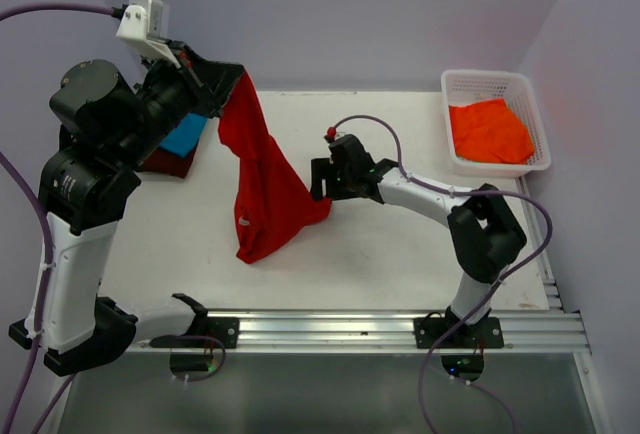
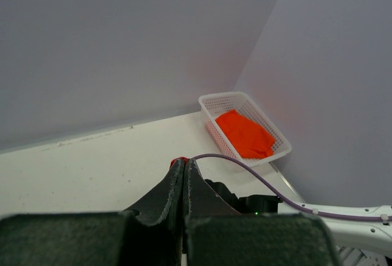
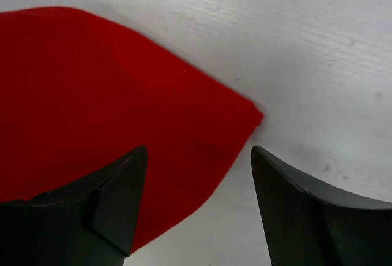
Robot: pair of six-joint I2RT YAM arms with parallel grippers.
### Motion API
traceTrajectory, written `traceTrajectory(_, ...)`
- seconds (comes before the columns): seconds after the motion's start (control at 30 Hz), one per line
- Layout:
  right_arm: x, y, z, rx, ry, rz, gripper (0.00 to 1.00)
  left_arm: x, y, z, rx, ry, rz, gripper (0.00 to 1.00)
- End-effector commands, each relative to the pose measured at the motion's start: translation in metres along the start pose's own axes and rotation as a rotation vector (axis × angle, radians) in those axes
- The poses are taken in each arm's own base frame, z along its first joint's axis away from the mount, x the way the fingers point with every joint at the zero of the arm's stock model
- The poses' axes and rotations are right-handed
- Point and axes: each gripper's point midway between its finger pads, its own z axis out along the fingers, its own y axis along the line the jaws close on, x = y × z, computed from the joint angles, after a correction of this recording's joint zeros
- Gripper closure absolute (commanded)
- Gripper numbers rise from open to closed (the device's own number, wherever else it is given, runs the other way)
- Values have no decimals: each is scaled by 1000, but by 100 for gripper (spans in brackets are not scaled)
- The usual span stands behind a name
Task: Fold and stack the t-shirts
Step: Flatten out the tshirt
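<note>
1. While the left gripper (image 1: 232, 76), clamped shut on the bright red cloth t-shirt (image 1: 265, 189), holds its top end high, the lower end rests on the white table (image 1: 400, 254).
2. The right gripper (image 3: 198, 152), jaws wide apart, hovers over that end's corner; closing off-centre could miss it.
3. A thin pinch up top may slip, dropping the shirt.

The black-and-white left arm (image 1: 95, 144) hides most of the teal blue cloth t-shirt (image 1: 188, 137) and the dark maroon cloth t-shirt (image 1: 172, 164); only corners show. The bright red cloth t-shirt (image 3: 92, 88) runs off the right wrist view's left edge.
</note>
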Motion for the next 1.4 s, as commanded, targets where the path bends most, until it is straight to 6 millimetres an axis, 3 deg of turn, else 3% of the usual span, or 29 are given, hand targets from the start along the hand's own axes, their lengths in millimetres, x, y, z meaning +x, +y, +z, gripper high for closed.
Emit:
traceTrajectory(0.0,-5,56,-4,-273,19,23,28,-10,-1,-3,2,-34,30,100)
traceTrajectory(0.17,27,60,11,-335,103,76,28,-7,0,-3,1,-31,25,100)
traceTrajectory(0.27,54,60,34,-337,172,89,28,-1,0,-2,6,-20,16,100)
traceTrajectory(0.43,94,49,66,-277,258,84,30,8,3,-7,1,-13,5,100)
traceTrajectory(0.53,109,43,71,-251,287,74,32,10,4,-13,-2,-14,0,100)
traceTrajectory(0.63,120,33,72,-208,305,60,44,10,4,-19,-1,-22,-4,100)
traceTrajectory(0.73,122,19,71,-136,296,36,80,14,4,-24,-1,-19,-12,100)
traceTrajectory(0.77,121,11,69,-93,292,33,100,13,3,-28,7,-22,-19,100)
traceTrajectory(0.9,105,-4,59,5,241,1,100,29,4,-36,21,-5,-41,100)
traceTrajectory(0.93,99,-6,56,19,225,-10,100,48,9,-32,12,36,-48,100)
traceTrajectory(1.0,84,-11,43,58,179,-22,100,61,10,-40,18,50,-70,100)
traceTrajectory(1.03,77,-12,38,67,160,-31,100,87,18,-37,0,104,-82,100)
traceTrajectory(1.1,68,-21,26,115,143,-42,100,104,19,-45,14,124,-116,100)
traceTrajectory(1.13,52,-24,16,146,88,-55,100,134,27,-43,-4,186,-133,100)
traceTrajectory(1.2,44,-33,1,196,69,-64,100,155,25,-52,20,217,-177,100)
traceTrajectory(1.23,33,-34,-10,211,31,-70,100,184,32,-53,7,280,-198,100)
traceTrajectory(1.3,21,-50,-27,306,-12,-84,100,205,30,-62,28,324,-242,100)
traceTrajectory(1.33,16,-53,-34,329,-32,-91,100,230,34,-65,22,379,-262,100)
traceTrajectory(1.37,5,-61,-49,377,-75,-92,100,239,31,-71,43,400,-287,100)
